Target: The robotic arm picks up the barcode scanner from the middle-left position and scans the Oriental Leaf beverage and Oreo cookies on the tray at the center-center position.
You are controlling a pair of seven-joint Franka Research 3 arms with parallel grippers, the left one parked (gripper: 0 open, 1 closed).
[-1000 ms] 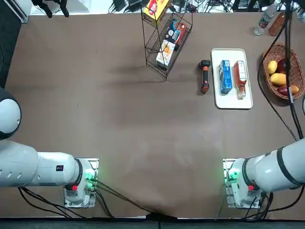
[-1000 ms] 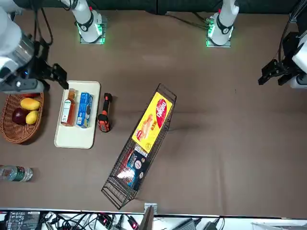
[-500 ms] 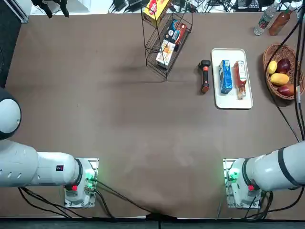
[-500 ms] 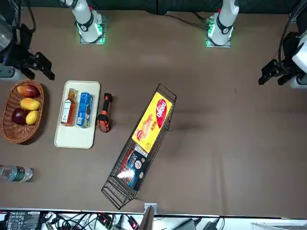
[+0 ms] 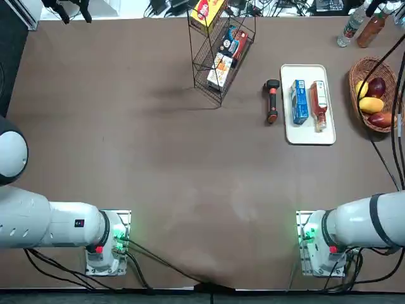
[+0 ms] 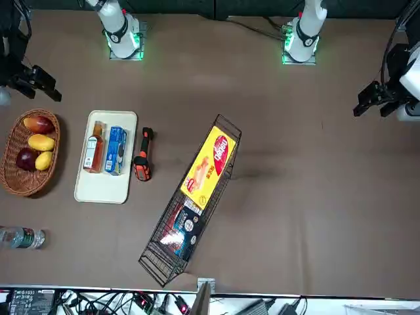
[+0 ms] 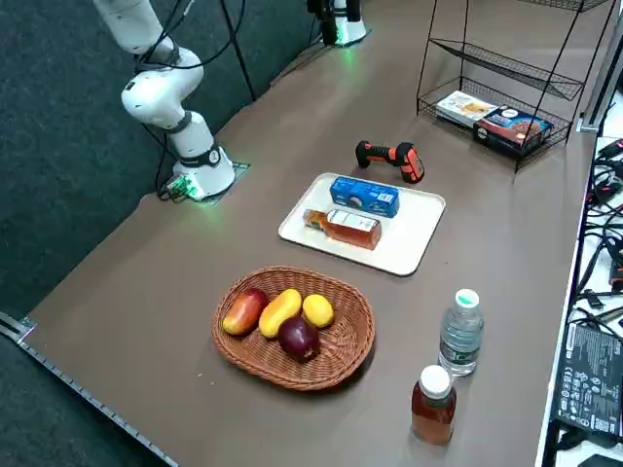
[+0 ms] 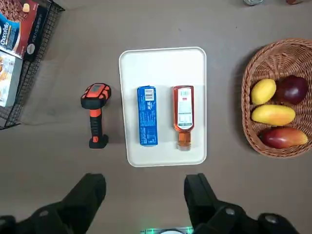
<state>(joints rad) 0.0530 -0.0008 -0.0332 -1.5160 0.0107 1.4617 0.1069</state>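
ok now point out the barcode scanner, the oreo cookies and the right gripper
Barcode scanner (image 8: 95, 114): right wrist view, on its orange-and-black handle.
Oreo cookies (image 8: 147, 119): right wrist view, on the blue face of the packet.
Right gripper (image 8: 145, 187): right wrist view, midway between its two open fingertips.

Right gripper (image 8: 146, 187) is held wide open, with the two black fingers (image 8: 92, 192) spread well apart and pretty evenly matched. It's carried up in the air, seen at the left edge of the front view, well out from the arm's base (image 5: 311, 244). The white right arm (image 5: 361, 221) is bent at its joints, grey bands showing, and is partly cut off by the top view's edge. Black cables (image 5: 400, 126) are trailed alongside, kinda loosely.
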